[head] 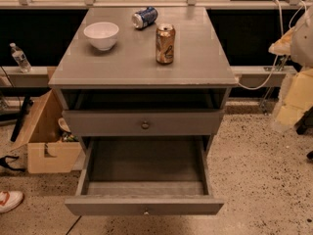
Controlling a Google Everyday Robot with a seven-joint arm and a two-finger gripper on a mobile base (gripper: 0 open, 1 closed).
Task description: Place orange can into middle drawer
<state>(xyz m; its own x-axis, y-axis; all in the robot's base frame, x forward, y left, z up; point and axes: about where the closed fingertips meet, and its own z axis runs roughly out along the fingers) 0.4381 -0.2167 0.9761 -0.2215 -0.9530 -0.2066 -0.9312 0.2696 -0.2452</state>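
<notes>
The orange can stands upright on the grey cabinet top, right of centre. The middle drawer is pulled out and open below; its inside shows nothing in it. The knobbed drawer front above it is partly open. My gripper shows as pale yellow and white shapes at the right edge of the view. It is well to the right of the cabinet and apart from the can.
A white bowl stands at the top's left. A blue-and-white can lies on its side at the back. A cardboard box sits on the floor to the left. A water bottle stands on the left ledge. Cables hang at right.
</notes>
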